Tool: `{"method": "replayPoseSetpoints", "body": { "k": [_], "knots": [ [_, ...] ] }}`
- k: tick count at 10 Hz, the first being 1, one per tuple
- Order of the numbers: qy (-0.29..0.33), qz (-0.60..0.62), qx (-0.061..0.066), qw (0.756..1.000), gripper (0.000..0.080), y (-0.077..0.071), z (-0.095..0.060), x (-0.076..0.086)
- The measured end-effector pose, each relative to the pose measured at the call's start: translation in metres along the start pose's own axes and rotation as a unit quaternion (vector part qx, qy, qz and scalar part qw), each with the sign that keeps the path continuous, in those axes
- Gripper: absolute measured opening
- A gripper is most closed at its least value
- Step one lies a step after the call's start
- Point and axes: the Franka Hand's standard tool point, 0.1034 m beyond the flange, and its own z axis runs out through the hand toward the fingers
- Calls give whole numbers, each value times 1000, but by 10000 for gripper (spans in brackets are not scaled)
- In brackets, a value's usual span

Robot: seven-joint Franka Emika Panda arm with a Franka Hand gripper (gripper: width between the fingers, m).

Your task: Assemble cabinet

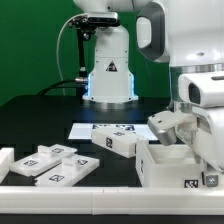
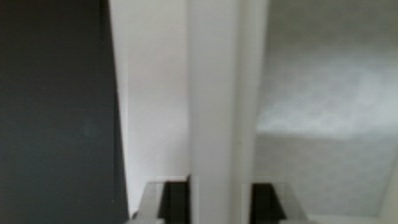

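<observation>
The cabinet is in parts, all on the black table (image 1: 40,115) in front of the arm's base (image 1: 108,72). Its largest part, the cabinet body (image 1: 165,170), is an open-topped white plastic box with thin upright walls. It stands at the exterior view's right, near the front edge, and carries a small square black-and-white tag (image 1: 192,182) on the side facing the camera. Two of the smaller parts lie well apart from it, toward the exterior view's left. Two flat rectangular pieces rest just beside each other, the rear flat piece (image 1: 60,153) and the front flat piece (image 1: 68,172), each with dark square tags on its upper face. A thicker block piece (image 1: 116,143) lies between those two and the body, and it overlaps the near edge of the marker board (image 1: 85,130). The arm's white wrist comes down at the exterior view's right, directly above the body. In the wrist view the gripper (image 2: 221,206) is clenched on a white panel (image 2: 217,100). The two dark fingers (image 2: 173,205) press against its opposite faces, and the panel runs straight away from the camera as a smooth, plain white strip. One side of it is dark and the other is a pale grey speckled surface. The view is too close and too soft to tell whether this panel is a wall of the body or a separate piece.
</observation>
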Motion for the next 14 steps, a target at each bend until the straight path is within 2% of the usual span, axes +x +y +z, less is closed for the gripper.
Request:
{"method": "replayPoseSetpoints", "body": {
  "k": [1, 2, 3, 4, 5, 6, 7, 8, 9, 10, 11, 12, 13, 14],
  "knots": [
    [0, 0, 0, 1000, 102, 0, 0, 0],
    [0, 0, 0, 1000, 282, 0, 0, 0],
    [0, 1, -1, 1000, 417, 1, -1, 0],
    [-7, 8, 5, 1000, 417, 4, -15, -2],
    [-13, 12, 2, 1000, 600, 10, -37, -9],
    [-15, 24, -3, 1000, 731, 12, -47, -16],
    [-16, 58, -1, 998, 731, 9, -49, -21],
    [-16, 55, 0, 998, 785, 8, -47, -21],
    [-16, 55, 0, 998, 797, 8, -47, -21],
    [-15, 60, -11, 998, 797, 9, -47, -26],
    [-19, 75, -21, 997, 797, 0, -49, -48],
    [-28, 94, -18, 995, 797, -10, -56, -75],
    [-29, 112, -15, 993, 797, -15, -59, -91],
    [-31, 127, -3, 991, 797, -19, -57, -96]
  ]
}}
